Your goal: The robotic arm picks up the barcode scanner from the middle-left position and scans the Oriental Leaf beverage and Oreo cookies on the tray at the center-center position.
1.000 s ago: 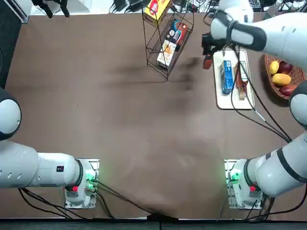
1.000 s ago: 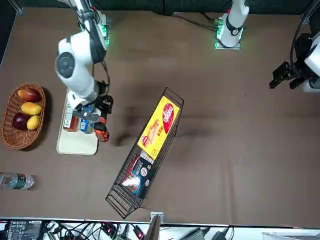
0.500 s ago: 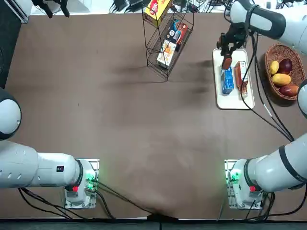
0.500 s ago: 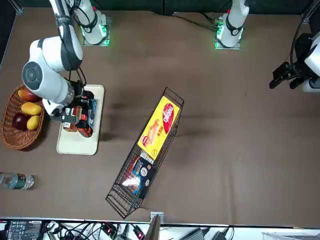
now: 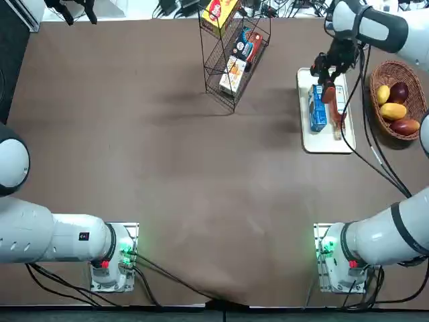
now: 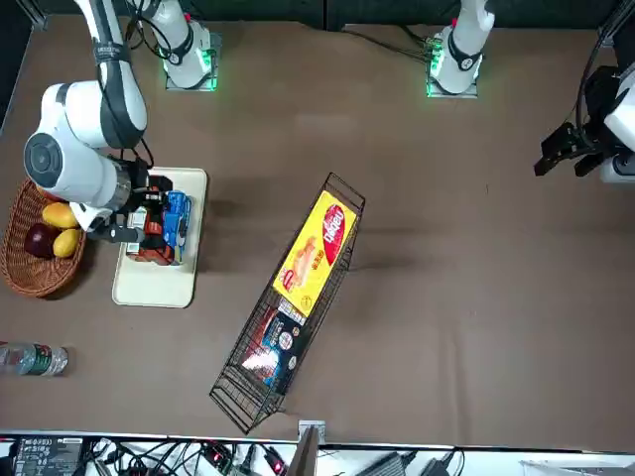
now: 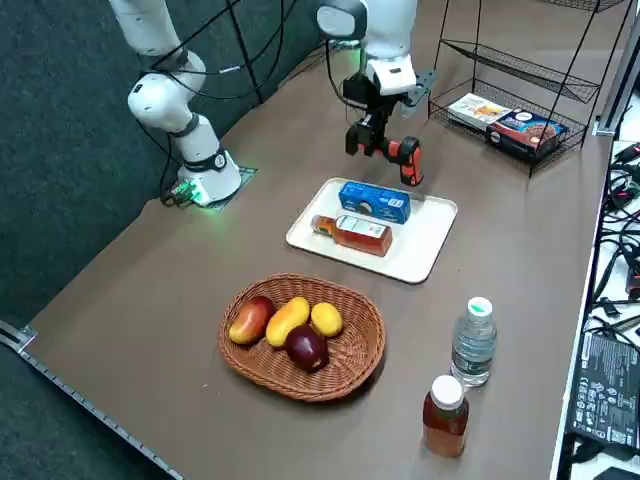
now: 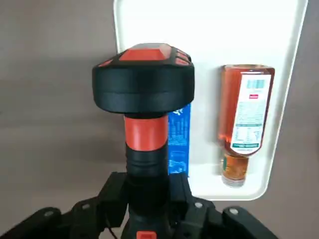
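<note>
Between the right pincer's (image 8: 148,199) closed-in fingers — gripped by its handle — the barcode scanner (image 8: 144,94), above the tray (image 8: 209,185).

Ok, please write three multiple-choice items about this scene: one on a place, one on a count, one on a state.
1. Where is the blue pack?
A) in the wicker basket
B) on the white tray
C) in the wire rack

2. How many fruits lie in the wicker basket?
A) two
B) four
C) six

3. How is the barcode scanner?
A) held by the right tool
B) lying on the tray
C) lying in the basket

B: the pack rests on the tray's surface.
B: two yellow, two reddish or dark.
A: its handle is between the tool's fingers.
</note>
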Controlling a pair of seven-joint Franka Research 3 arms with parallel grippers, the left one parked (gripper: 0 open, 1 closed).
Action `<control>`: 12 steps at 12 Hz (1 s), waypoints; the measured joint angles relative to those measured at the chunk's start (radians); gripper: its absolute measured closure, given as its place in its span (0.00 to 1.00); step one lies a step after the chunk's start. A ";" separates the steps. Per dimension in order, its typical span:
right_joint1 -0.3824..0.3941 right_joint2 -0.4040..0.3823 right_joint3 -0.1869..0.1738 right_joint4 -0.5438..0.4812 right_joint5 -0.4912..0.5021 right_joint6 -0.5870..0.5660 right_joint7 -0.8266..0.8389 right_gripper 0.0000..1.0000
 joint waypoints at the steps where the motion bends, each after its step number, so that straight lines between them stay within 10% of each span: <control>1: -0.012 0.000 0.000 -0.008 0.000 0.000 -0.017 0.57; 12: -0.139 -0.032 -0.001 -0.033 0.000 -0.008 -0.219 0.57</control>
